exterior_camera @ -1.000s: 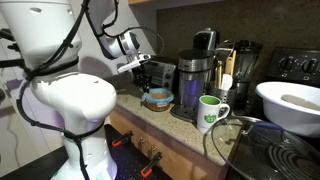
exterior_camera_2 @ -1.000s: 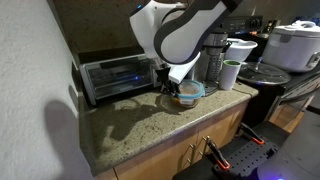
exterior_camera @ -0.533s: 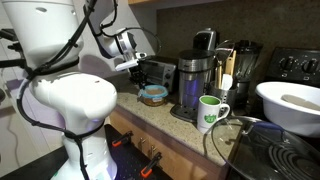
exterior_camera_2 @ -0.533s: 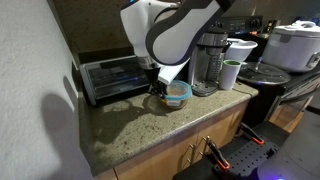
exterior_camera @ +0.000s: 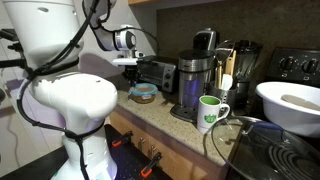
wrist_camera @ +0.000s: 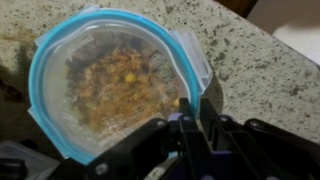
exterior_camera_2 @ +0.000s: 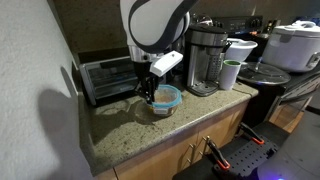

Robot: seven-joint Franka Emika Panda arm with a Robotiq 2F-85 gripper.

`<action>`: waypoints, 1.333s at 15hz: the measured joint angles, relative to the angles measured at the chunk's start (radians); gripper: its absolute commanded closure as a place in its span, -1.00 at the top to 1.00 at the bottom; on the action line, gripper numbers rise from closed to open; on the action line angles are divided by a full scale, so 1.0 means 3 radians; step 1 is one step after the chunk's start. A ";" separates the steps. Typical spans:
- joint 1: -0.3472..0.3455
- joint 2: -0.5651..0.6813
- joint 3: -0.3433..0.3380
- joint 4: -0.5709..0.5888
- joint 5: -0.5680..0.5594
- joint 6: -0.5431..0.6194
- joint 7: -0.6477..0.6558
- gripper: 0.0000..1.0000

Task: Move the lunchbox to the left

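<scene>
holding the lunchbox [wrist_camera: 112, 82] by its rim, in front of the toaster oven [exterior_camera_2: 105, 78]
clamped in the gripper [wrist_camera: 197, 106] at one edge of the lid, probably as too wide to span; kept low at the counter [exterior_camera_2: 120, 136], well clear of the mug [exterior_camera: 210, 113] to avoid a knock - lifted or dragging, cannot tell.

small round lunchbox [wrist_camera: 110, 85] with blue-rimmed clear lid and tan contents, level over the speckled countertop [wrist_camera: 255, 75]
</scene>
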 measured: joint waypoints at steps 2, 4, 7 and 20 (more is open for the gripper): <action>0.0016 0.0000 0.0000 0.0020 0.0238 -0.0001 -0.0191 -0.92; 0.0041 0.0000 0.0000 0.0033 0.0370 -0.0001 -0.0270 -0.92; 0.0077 0.0000 0.0002 0.0044 0.0420 0.0000 -0.0274 -0.87; 0.0037 -0.0529 -0.0149 0.0083 0.0632 -0.0545 -0.0276 1.00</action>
